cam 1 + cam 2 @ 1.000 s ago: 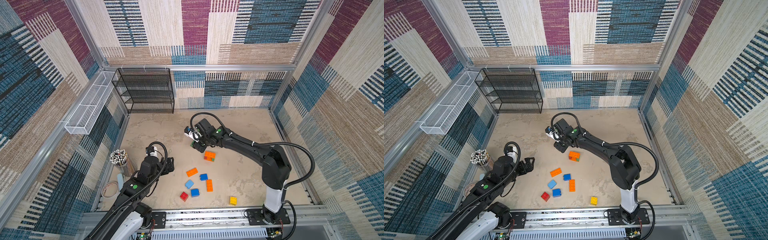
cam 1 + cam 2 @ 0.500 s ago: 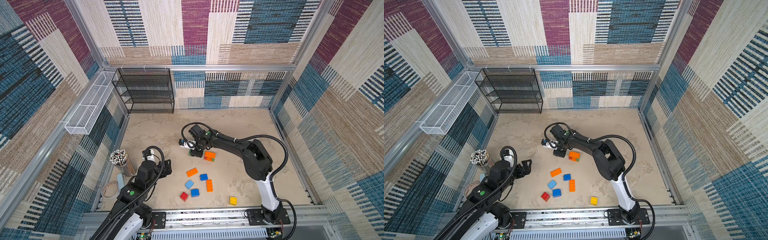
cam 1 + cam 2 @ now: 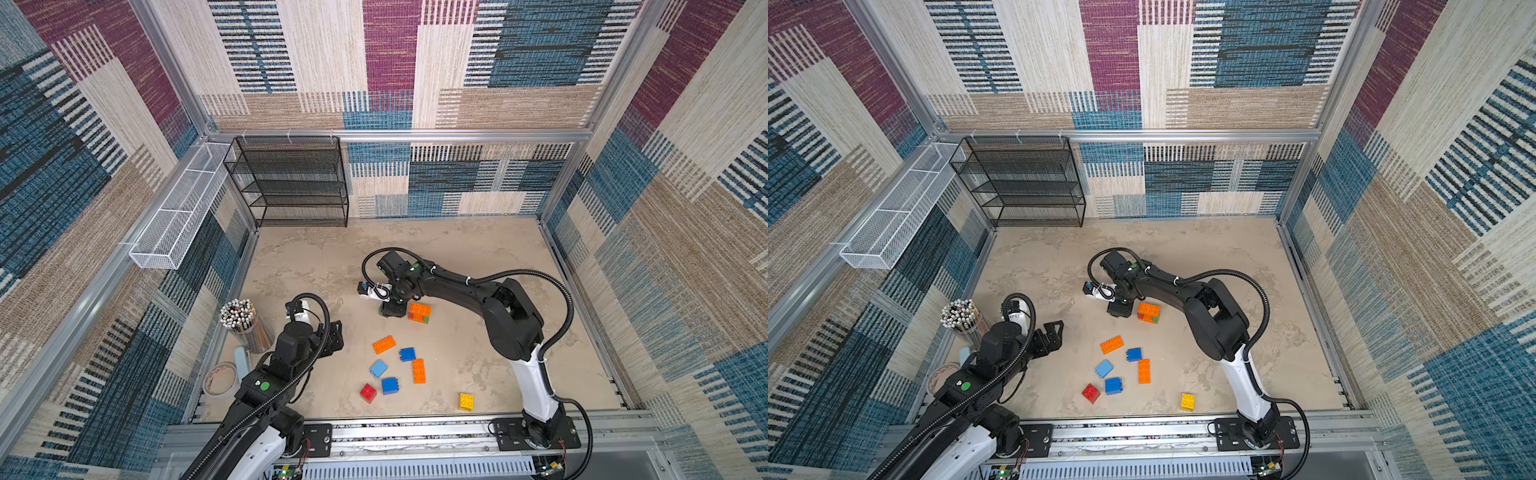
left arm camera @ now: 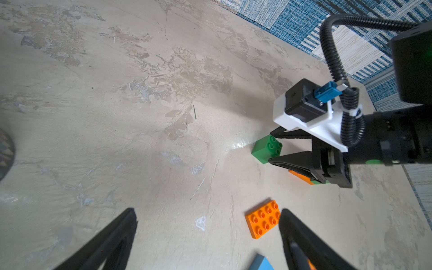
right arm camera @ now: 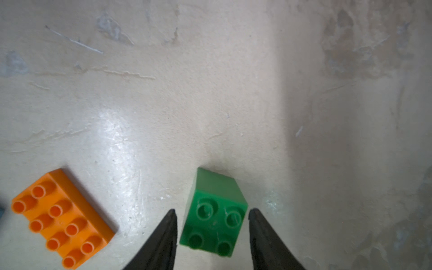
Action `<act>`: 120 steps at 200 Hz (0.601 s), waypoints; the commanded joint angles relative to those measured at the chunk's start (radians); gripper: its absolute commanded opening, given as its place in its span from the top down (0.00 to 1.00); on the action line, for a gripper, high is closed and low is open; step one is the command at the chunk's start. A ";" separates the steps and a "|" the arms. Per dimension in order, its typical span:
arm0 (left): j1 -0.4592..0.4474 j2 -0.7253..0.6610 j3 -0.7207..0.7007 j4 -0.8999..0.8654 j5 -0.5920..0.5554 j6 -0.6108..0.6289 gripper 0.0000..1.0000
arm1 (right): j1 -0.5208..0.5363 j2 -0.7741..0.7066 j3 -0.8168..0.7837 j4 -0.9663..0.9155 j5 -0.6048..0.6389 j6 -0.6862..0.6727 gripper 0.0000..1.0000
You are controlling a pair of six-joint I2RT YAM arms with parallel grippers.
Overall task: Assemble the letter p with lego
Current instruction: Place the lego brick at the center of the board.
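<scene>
1. The right gripper straddles a small green square studded plastic brick. Its jaws are parted with a slim gap on each side and grip nothing. The brick stands studs-up on the beige desk.
2. The brick is just beside a stack topped by a long orange studded brick, probably because the letter is being built there.
3. The left gripper hovers wide open and empty near the loose coloured bricks, likely ready to fetch one.

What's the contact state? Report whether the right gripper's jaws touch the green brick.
Apart. The right wrist view shows the green brick between the right gripper's open jaws, floor visible on both sides.
</scene>
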 commanded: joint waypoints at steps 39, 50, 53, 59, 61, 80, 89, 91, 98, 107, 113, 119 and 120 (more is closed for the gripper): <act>0.002 -0.001 0.000 0.001 -0.019 0.015 0.03 | 0.006 -0.286 -0.129 -0.014 -0.045 0.163 0.39; 0.003 -0.002 0.000 0.003 -0.023 0.018 0.03 | 0.012 -0.361 -0.208 0.005 -0.039 0.249 0.39; 0.003 -0.001 0.000 0.003 -0.022 0.018 0.03 | 0.014 -0.382 -0.231 0.010 -0.040 0.276 0.38; 0.003 -0.002 0.000 0.002 -0.024 0.018 0.03 | 0.016 -0.425 -0.282 0.022 -0.044 0.335 0.35; 0.002 -0.002 0.000 0.003 -0.024 0.020 0.03 | 0.019 -0.440 -0.298 0.025 -0.043 0.349 0.34; 0.004 0.002 0.000 0.010 -0.028 0.025 0.03 | 0.045 -0.561 -0.437 0.047 -0.033 0.564 0.28; 0.004 0.004 0.000 0.012 -0.028 0.030 0.03 | 0.063 -0.619 -0.495 0.055 -0.011 0.675 0.27; 0.003 0.006 0.001 0.012 -0.028 0.029 0.03 | 0.067 -0.631 -0.510 0.055 -0.002 0.701 0.27; 0.004 0.008 0.002 0.015 -0.026 0.033 0.03 | 0.082 -0.674 -0.553 0.048 0.030 0.794 0.26; 0.005 0.014 0.003 0.019 -0.025 0.037 0.03 | 0.089 -0.727 -0.603 0.027 0.079 0.927 0.25; 0.004 0.018 0.002 0.024 -0.024 0.039 0.03 | 0.089 -0.762 -0.633 0.010 0.096 1.011 0.25; 0.005 0.022 -0.001 0.030 -0.019 0.042 0.03 | 0.093 -0.799 -0.669 -0.004 0.106 1.091 0.25; 0.005 0.023 -0.001 0.032 -0.019 0.043 0.03 | 0.094 -0.806 -0.676 -0.005 0.108 1.098 0.25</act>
